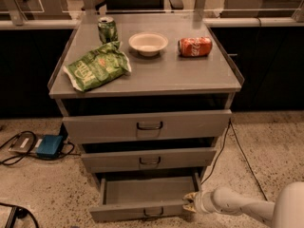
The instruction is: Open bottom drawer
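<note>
The bottom drawer (pixel 142 212) is the lowest of three in a grey metal cabinet (pixel 223 80) and sits close to the floor, near the lower edge of the view. It is pulled out quite far. Its front stands clearly forward of the middle drawer (pixel 149 159) above it, and the shallow grey inside is open to see, with nothing visible in it. The small dark handle (pixel 153 213) is at the centre of the front, and nothing touches it.

The gripper (pixel 190 205) is at the right end of the drawer front, at the corner where the front meets the right side wall. It seems to touch this corner or to be just beside it. I cannot tell if it is spread or closed, or if it holds the edge. The pale arm (pixel 237 205) reaches in low from the right.

In my judgement the main part of the task is done, because the drawer is open enough to look into and to reach into. I cannot see how much travel the drawer has, so it is hard to say if it can come out more. What is probably left is a last short pull, if needed, and then to take the gripper away from the corner without pushing the drawer back in.

The top drawer (pixel 147 126) also stands slightly forward of the cabinet.
</note>
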Controlling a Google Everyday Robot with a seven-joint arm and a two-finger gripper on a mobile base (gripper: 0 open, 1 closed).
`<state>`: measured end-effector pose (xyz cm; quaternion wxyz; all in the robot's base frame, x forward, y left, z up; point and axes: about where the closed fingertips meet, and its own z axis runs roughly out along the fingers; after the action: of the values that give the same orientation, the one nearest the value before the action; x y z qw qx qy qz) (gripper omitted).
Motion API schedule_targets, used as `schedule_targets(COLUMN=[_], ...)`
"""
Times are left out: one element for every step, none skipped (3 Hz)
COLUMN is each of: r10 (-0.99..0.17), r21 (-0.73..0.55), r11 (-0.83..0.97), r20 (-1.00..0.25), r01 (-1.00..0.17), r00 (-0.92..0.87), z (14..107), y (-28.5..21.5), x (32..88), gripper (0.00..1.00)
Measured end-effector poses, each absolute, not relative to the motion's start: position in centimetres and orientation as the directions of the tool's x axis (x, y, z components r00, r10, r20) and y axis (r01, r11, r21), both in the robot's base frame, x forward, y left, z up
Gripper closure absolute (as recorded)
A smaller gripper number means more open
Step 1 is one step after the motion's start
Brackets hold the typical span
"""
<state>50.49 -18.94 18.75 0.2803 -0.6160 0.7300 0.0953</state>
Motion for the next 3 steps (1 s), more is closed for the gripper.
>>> schedule_targets(r10=[-0.845, -0.841, -0.841], r21=[-0.205, -0.199, -0.199], r11=[0.224, 0.229, 0.229], r20=[-0.528, -0.533, -0.533], r01=[-0.953, -0.953, -0.953], r00=[-0.086, -0.091, -0.091], z=[18.8, 18.9, 18.9], y=[-19.0, -19.1, -19.1], x=[49.9, 48.0, 48.0], gripper=[1.00, 1.00, 1.00])
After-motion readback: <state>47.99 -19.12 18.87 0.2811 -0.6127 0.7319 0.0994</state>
